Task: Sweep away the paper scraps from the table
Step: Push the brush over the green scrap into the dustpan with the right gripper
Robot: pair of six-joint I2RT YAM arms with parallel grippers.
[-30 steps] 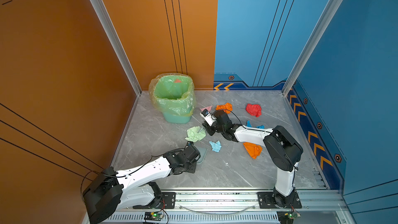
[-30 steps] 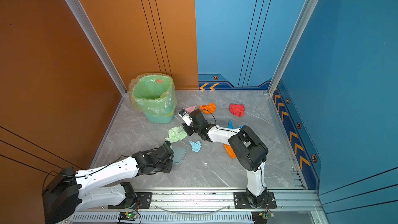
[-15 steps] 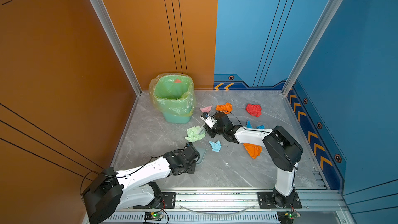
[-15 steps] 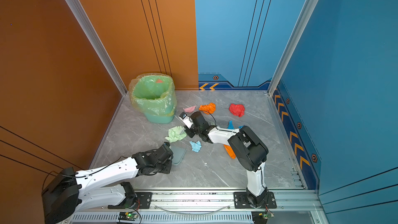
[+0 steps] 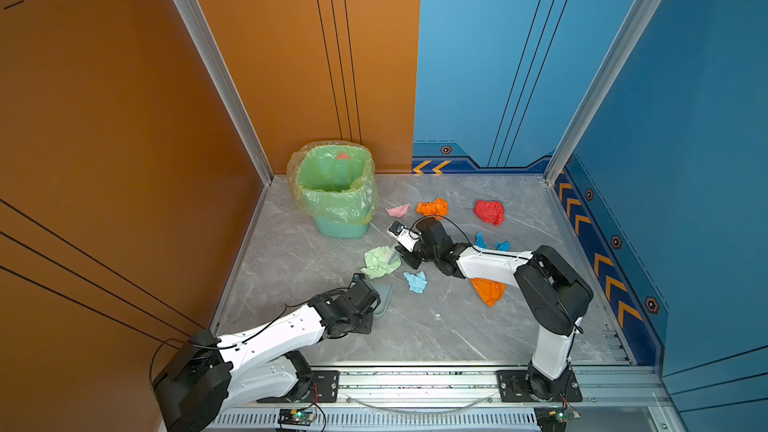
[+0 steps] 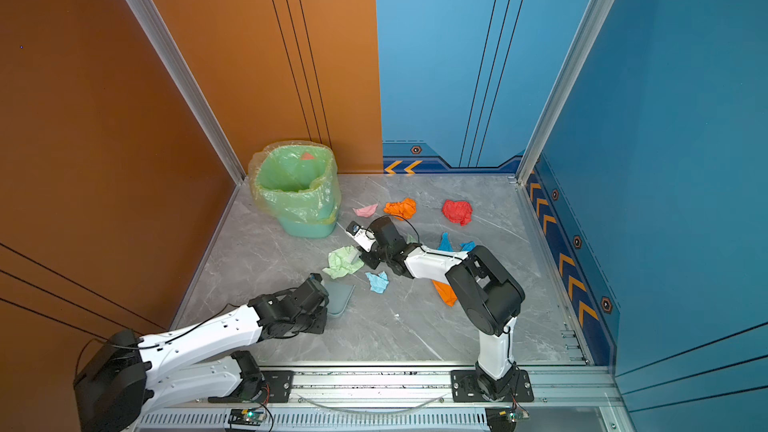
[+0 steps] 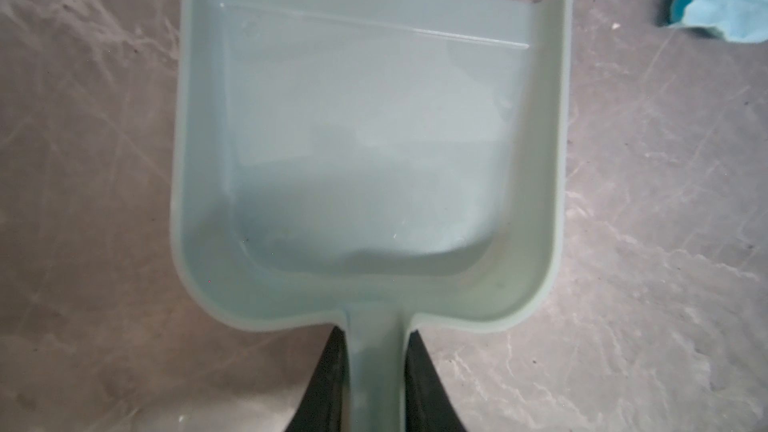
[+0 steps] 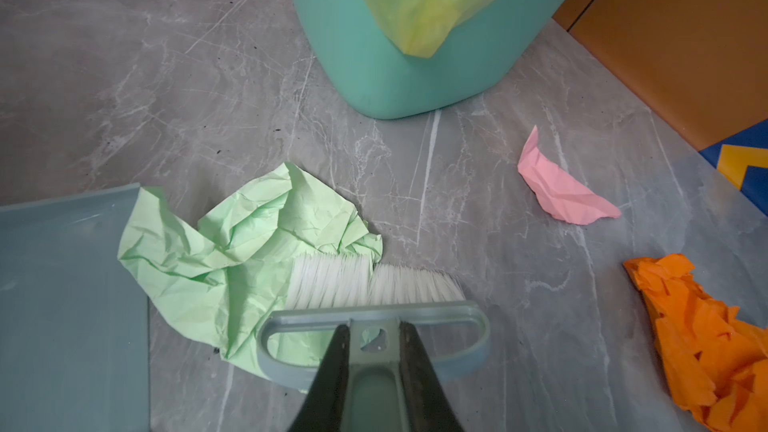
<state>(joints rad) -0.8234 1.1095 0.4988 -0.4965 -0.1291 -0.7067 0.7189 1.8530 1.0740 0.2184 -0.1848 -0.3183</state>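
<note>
My left gripper is shut on the handle of the grey-blue dustpan, which lies empty and flat on the table. My right gripper is shut on the handle of the brush, whose white bristles rest on the pale green scrap just beside the dustpan's mouth. A light blue scrap lies right of the pan. Pink, orange and red scraps lie farther back. A bright blue scrap and another orange one are partly hidden by the right arm.
The green bag-lined bin stands in the far left corner, with a scrap inside it. Orange and blue walls close the table on three sides, and an aluminium rail with both arm bases runs along the front.
The right gripper has moved the brush only slightly toward the front, still at the pale green scrap. The left arm and dustpan have barely moved.
</note>
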